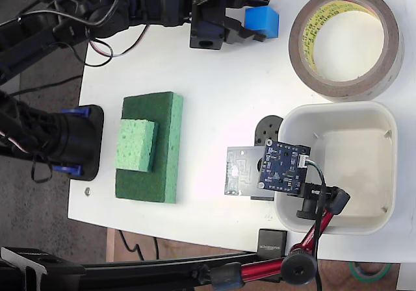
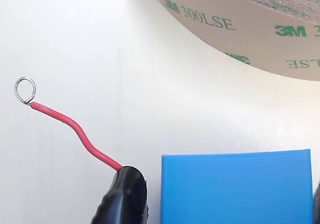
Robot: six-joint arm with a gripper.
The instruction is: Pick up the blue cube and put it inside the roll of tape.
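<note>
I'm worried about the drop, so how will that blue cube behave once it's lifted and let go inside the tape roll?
The blue cube looks solid with flat matte faces, so it should probably sit stiff and not slip between the pincer fingers. Flat sides suggest it will likely land and stay rather than roll. It is far smaller than the roll of tape, so clearance seems generous.

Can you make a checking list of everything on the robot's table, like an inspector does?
Surface: white table top, no spills seen.
Job's things: small bright-blue cube between the fingers; big brown packing tape roll lies flat, its hole empty.
Clutter: green sponge with a lighter sponge on top; white rounded tub; blue circuit board on a clamp stand.
Grippers: black two-finger gripper around the cube.
Cables: red wire with a metal ring at the gripper.
Surroundings: dark floor left of the table.
</note>
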